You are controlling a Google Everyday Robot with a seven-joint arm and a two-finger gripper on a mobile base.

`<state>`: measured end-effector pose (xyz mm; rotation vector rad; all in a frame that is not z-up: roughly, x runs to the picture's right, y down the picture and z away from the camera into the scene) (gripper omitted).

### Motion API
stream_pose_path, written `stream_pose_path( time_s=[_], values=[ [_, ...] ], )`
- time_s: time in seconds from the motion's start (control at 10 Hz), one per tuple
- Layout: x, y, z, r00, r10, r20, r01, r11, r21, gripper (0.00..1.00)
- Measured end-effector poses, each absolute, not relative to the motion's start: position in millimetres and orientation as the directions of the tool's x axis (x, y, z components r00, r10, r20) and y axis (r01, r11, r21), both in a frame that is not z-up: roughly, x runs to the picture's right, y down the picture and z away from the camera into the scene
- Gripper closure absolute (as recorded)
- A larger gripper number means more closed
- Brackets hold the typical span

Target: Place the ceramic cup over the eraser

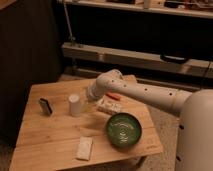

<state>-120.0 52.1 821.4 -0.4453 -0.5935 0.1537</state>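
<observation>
Likely light, stiff, slick, fragile ceramic cup (74, 105); best pinched across its wall. Just beside it, gripper (87, 101); open or closed, cannot tell.

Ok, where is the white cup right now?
In the camera view the cup stands upright on the table, left of centre, between a small dark block on its left and the gripper close on its right.

Dim amber light is falling on the table (50, 145). The background toward 12 and 9 o'clock is sinking into near black. The white arm (150, 95) is catching the most brightness. The gripper (90, 101) is sitting in shade, just at 3 o'clock of the ceramic cup (74, 105). The green bowl (124, 130) is glinting faintly.
</observation>
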Motion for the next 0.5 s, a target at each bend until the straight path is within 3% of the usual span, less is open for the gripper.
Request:
stream_pose_path(
  time_s=[0.5],
  values=[
    [-94, 39, 850, 0.639, 0.434, 0.635, -0.072, 0.856, -0.513, 0.2]
  ],
)
